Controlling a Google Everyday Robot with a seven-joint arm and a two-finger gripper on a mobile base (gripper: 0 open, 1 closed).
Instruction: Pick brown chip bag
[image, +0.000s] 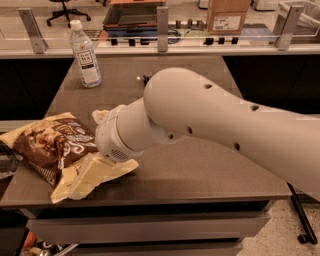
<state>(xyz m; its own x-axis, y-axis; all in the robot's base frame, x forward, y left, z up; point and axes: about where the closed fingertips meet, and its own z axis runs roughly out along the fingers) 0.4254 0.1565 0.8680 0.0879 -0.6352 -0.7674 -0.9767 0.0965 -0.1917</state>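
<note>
One camera only, up high behind the arm (215, 120), looking forward and down over the table (200, 172), close enough that the arm fills half the shot and its wrist (119, 139) hides the gripper down by the bag (52, 145) on the left.

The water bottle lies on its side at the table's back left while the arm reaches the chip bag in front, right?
No: the camera view shows the water bottle standing upright there. The arm does reach the brown chip bag in front; its gripper is hidden behind the wrist, at the bag.
</note>
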